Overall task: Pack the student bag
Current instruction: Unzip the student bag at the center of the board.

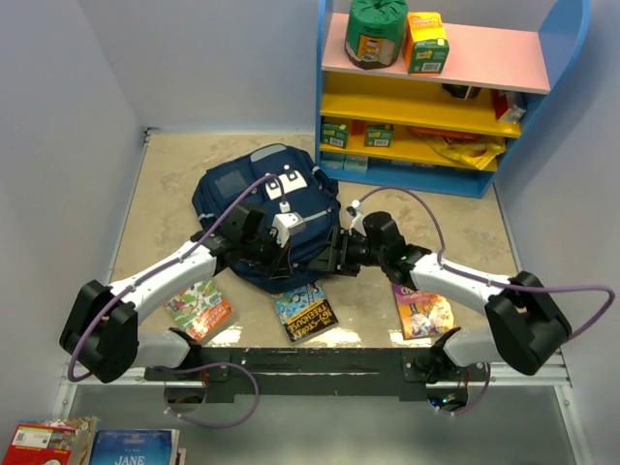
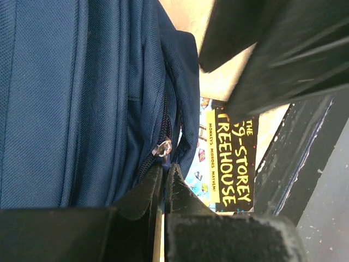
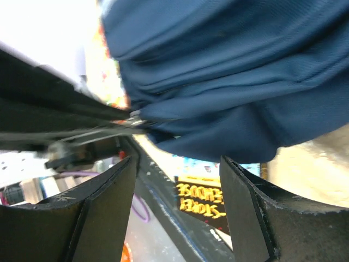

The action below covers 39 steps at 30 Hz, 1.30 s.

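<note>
The student bag (image 1: 237, 189), a navy backpack with white patches, lies on the table between both arms. My left gripper (image 1: 279, 250) is at the bag's near edge. In the left wrist view its fingertips (image 2: 163, 170) are pressed together on the tab of the silver zipper pull (image 2: 162, 147) beside the zipper seam of the bag (image 2: 65, 98). My right gripper (image 1: 334, 254) faces it from the right. In the right wrist view that gripper (image 3: 177, 164) stands open with nothing between its fingers, just below a fold of the bag (image 3: 229, 71).
Three books lie along the near edge: a Treehouse book (image 1: 303, 312) below the bag, a colourful one (image 1: 199, 308) on the left and another (image 1: 423, 312) under the right arm. A blue shelf unit (image 1: 436, 97) with boxes stands at the back right.
</note>
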### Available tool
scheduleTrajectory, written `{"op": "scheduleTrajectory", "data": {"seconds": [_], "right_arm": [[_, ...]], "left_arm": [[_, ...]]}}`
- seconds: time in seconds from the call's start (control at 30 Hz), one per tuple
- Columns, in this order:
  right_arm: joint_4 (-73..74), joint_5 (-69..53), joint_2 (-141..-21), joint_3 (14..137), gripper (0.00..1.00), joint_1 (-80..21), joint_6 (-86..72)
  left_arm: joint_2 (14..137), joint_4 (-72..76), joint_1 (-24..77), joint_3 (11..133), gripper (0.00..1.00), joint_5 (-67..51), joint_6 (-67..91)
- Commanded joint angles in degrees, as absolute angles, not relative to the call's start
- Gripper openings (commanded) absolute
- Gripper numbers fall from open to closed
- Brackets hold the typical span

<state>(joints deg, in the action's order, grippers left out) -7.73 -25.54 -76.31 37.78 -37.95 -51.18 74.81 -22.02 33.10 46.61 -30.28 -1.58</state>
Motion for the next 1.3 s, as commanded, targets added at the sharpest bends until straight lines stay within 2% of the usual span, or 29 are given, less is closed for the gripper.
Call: {"op": "scheduleTrajectory", "data": {"seconds": [0.0, 0.27, 0.63, 1.0, 1.2, 1.27], "right_arm": [[-11.85, -26.55, -81.38, 38.58, 0.65, -37.36, -52.02], [-17.58, -24.87, -84.99, 42.88, 0.60, -36.83, -54.06], [-12.21, -25.93, -76.82, 40.87, 0.60, -33.66, -52.47], [-13.80, -25.93, -82.43, 41.84, 0.60, -33.75, -53.17], [-17.04, -24.96, -87.97, 43.94, 0.57, -33.75, -54.14], [-18.45, -23.91, -90.61, 45.69, 0.53, -34.01, -54.49]], "left_arm": [[74.01, -18.63, 33.57, 49.57, 0.00, -30.58, -4.92], [72.07, -21.62, 34.19, 48.08, 0.00, -29.36, -8.96], [71.72, -20.65, 34.89, 46.49, 0.00, -28.48, -10.19], [72.25, -20.57, 35.51, 47.64, 0.00, -28.74, -10.20], [72.16, -21.53, 36.12, 49.12, 0.00, -29.09, -11.95], [72.25, -22.06, 36.30, 49.57, 0.00, -29.53, -12.74]]}}
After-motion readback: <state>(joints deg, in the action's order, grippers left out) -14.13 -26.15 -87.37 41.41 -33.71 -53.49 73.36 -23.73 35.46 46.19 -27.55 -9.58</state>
